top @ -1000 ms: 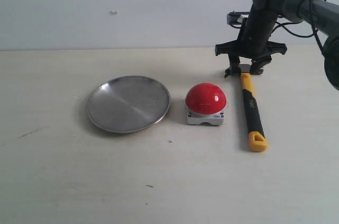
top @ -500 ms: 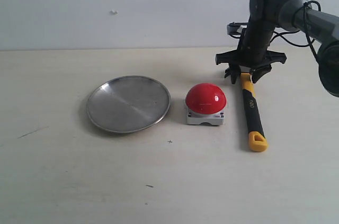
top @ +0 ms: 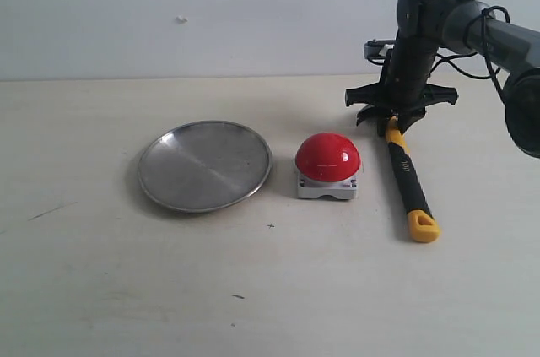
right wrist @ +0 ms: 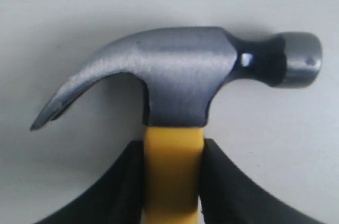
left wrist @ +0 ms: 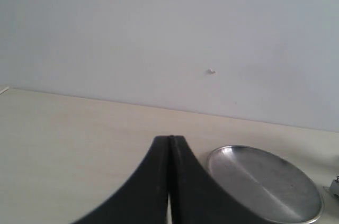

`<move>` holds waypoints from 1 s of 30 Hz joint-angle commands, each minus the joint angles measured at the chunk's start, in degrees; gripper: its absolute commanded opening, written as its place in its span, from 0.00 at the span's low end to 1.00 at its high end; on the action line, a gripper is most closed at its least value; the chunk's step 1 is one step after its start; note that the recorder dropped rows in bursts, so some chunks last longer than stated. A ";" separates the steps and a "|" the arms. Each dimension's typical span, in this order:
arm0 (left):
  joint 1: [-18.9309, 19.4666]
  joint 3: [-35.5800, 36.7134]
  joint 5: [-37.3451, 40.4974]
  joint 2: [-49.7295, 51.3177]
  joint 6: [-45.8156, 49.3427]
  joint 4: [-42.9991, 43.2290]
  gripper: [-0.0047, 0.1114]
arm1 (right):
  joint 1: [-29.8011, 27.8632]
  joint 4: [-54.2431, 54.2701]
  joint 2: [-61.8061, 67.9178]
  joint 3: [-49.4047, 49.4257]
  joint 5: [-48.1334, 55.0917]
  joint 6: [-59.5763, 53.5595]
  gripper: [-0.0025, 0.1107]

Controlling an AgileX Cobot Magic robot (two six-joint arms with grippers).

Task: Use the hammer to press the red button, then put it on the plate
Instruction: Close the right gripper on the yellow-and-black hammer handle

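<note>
The hammer (top: 407, 177) lies to the right of the red button (top: 328, 157), its yellow looped end toward the front. My right gripper (top: 390, 121) is shut on the hammer's yellow neck (right wrist: 173, 171), just below the dark metal head (right wrist: 183, 89); both black fingers (right wrist: 124, 187) press its sides. The red dome sits on its grey-white base at the table's middle. The silver plate (top: 205, 164) lies left of the button, and shows too in the left wrist view as the plate (left wrist: 265, 181). My left gripper (left wrist: 169, 142) is shut on nothing and is out of the exterior view.
A pale wall rises behind the light wooden table (top: 270, 289). The right arm (top: 472, 19) reaches in from the upper right. A small part of the button's base (left wrist: 335, 187) shows at the edge of the left wrist view.
The right gripper has closed on the hammer's neck. The handle has swung, so its yellow end now lies further right.
</note>
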 commanded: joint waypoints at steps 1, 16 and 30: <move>0.07 -0.02 0.06 -0.38 0.06 0.33 0.04 | -0.21 0.34 2.29 0.00 -0.22 -3.57 0.02; 0.07 -0.02 0.06 -0.38 0.06 0.33 0.04 | -0.21 2.36 -9.32 6.31 -0.22 -7.54 0.02; 0.07 -0.02 0.06 -0.38 0.06 0.33 0.04 | -0.45 9.77 -36.45 48.67 -18.10 -10.39 0.02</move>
